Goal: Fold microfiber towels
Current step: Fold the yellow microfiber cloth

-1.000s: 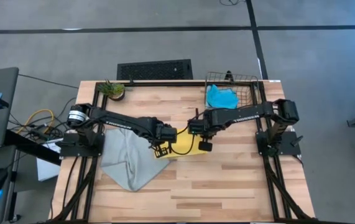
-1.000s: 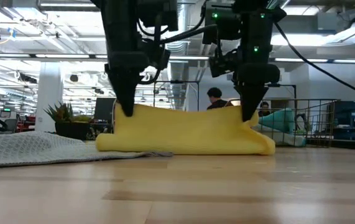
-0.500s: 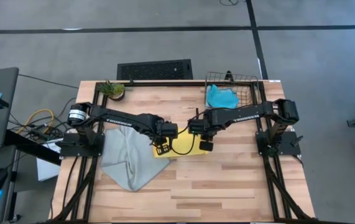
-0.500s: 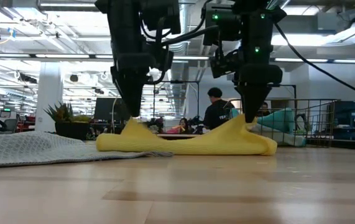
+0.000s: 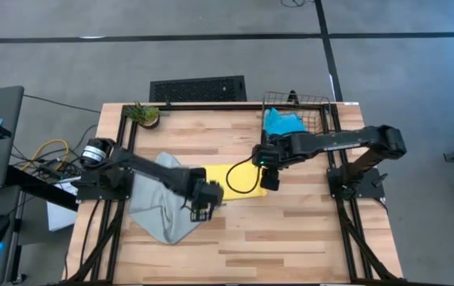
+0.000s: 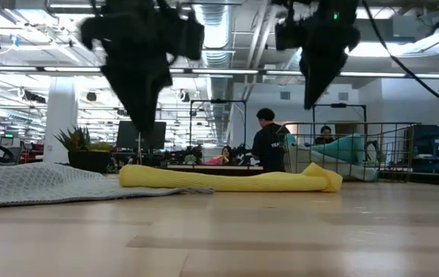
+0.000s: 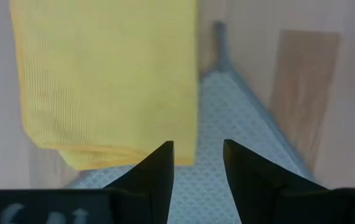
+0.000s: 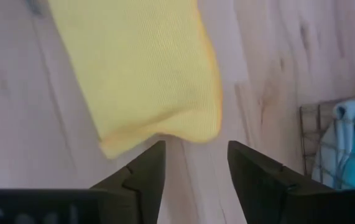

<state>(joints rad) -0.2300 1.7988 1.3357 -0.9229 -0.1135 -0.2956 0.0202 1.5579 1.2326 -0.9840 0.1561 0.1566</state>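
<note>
Yellow towel (image 5: 230,178) now lies flat and folded, released; left gripper (image 5: 201,208) and right gripper (image 5: 269,170) have lifted above its ends, both open and empty.

1. The left arm hides part of the grey towel (image 5: 159,208) in the high view.
2. The basket (image 5: 316,106) holds the blue towel (image 5: 282,123).
3. The low view's top edge cuts off both arms.

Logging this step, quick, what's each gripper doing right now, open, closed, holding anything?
Left gripper: open, empty, above the grey-green towel.
Right gripper: open, empty, above the yellow towel.
</note>
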